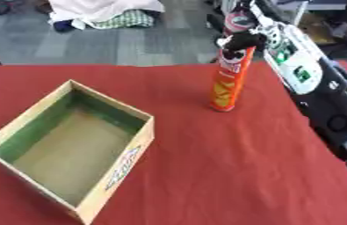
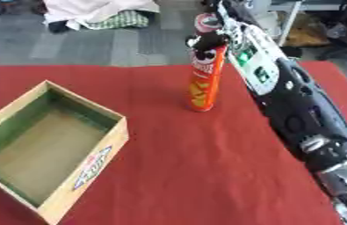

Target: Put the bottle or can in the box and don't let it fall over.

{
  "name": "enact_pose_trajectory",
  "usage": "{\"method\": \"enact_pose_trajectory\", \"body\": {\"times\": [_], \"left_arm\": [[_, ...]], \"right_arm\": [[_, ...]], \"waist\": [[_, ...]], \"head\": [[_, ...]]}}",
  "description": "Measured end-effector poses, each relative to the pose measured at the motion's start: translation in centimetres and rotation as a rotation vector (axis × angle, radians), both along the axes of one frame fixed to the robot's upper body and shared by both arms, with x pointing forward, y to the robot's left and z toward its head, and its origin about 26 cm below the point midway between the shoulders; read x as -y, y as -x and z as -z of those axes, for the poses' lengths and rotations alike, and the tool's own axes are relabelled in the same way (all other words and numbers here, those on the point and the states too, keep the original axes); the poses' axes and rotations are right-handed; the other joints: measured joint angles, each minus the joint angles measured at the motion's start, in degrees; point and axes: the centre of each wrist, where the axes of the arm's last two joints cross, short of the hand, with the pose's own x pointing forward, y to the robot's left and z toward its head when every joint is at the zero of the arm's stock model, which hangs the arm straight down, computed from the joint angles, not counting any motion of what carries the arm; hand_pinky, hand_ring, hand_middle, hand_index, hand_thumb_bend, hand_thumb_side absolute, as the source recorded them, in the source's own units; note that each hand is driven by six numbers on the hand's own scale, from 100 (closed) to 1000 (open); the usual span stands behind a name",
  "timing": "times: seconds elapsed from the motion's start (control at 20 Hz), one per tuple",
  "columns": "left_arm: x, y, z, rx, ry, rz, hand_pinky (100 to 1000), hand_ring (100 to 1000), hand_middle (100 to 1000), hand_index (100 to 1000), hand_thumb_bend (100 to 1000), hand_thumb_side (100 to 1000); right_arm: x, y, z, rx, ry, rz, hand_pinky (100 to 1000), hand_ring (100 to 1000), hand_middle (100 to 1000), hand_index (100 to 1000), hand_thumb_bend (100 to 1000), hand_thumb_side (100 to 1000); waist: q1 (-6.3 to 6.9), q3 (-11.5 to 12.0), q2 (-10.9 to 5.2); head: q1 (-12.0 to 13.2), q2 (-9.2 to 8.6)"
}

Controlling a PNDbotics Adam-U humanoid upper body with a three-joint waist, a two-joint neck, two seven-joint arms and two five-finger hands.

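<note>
One tall orange can (image 1: 230,79), upright on the red tablecloth (image 1: 230,167), standing to the right of the box and well apart from it. One open wooden box (image 1: 68,149), green-lined inside, at left. Right hand (image 1: 241,40): dark fingers curled round the can's upper end, arm entering from the upper right. Left hand: not visible

box (image 2: 84,176) corner cut off, can (image 1: 230,79) partly hidden

Bare red table (image 1: 230,167) between can (image 1: 228,83) and box (image 1: 114,176) — box open-topped, empty
</note>
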Motion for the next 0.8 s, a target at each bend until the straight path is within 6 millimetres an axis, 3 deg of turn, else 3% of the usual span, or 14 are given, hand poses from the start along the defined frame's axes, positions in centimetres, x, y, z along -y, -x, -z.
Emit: {"method": "enact_pose_trajectory", "body": {"times": [0.55,0.8], "left_arm": [[-0.1,0.0,0.0,0.000,-0.003,-0.002,815,826,783,696,637,424],[-0.2,0.0,-0.1,-0.001,-0.007,-0.004,816,825,782,696,638,424]], "right_arm": [[-1.9,1.6,-2.9,0.077,-0.009,-0.056,100,229,100,114,100,100],[-4.8,3.2,-5.0,0.133,0.007,-0.159,100,233,100,118,100,100]], "waist": [[0.05,-0.07,-0.01],[0.14,-0.08,-0.05]], "head": [[-0.13,0.50],[-0.36,0.98]]}}
